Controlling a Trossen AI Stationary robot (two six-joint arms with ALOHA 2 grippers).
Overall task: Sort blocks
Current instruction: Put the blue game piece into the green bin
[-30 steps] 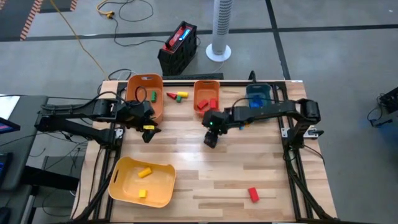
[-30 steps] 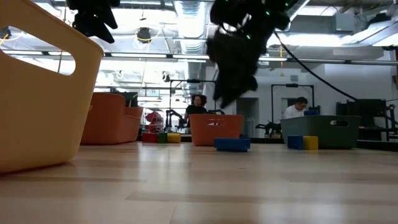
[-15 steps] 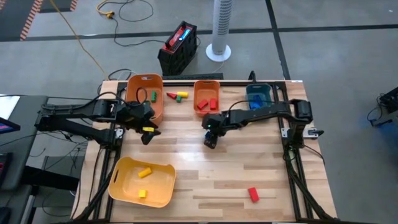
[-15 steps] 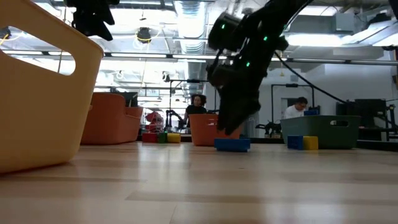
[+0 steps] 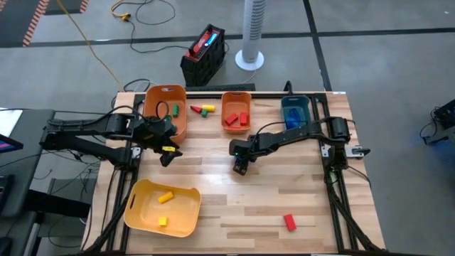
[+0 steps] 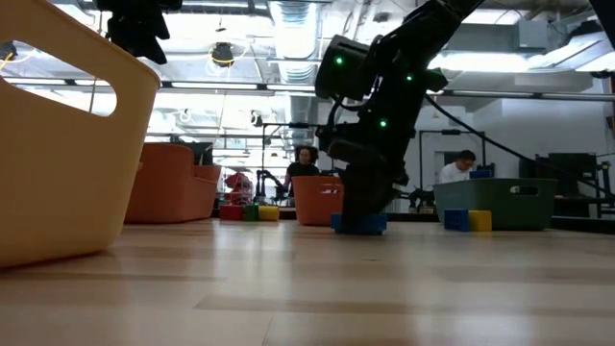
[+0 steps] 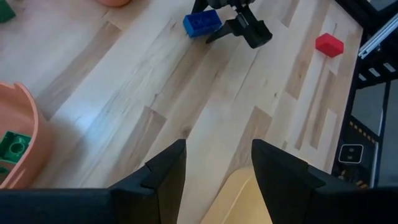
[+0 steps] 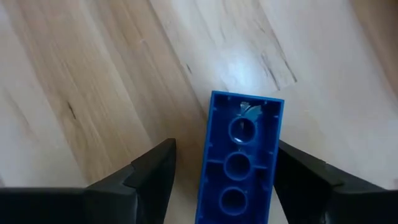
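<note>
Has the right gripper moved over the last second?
Yes. In the low view the right gripper has come down from above the orange bin to table level, its open fingers now astride the blue block.

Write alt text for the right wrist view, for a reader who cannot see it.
A blue plastic toy brick lies hollow side up on the light wooden tabletop, between the two dark fingers of the open right gripper, with a gap on the left side only.
</note>
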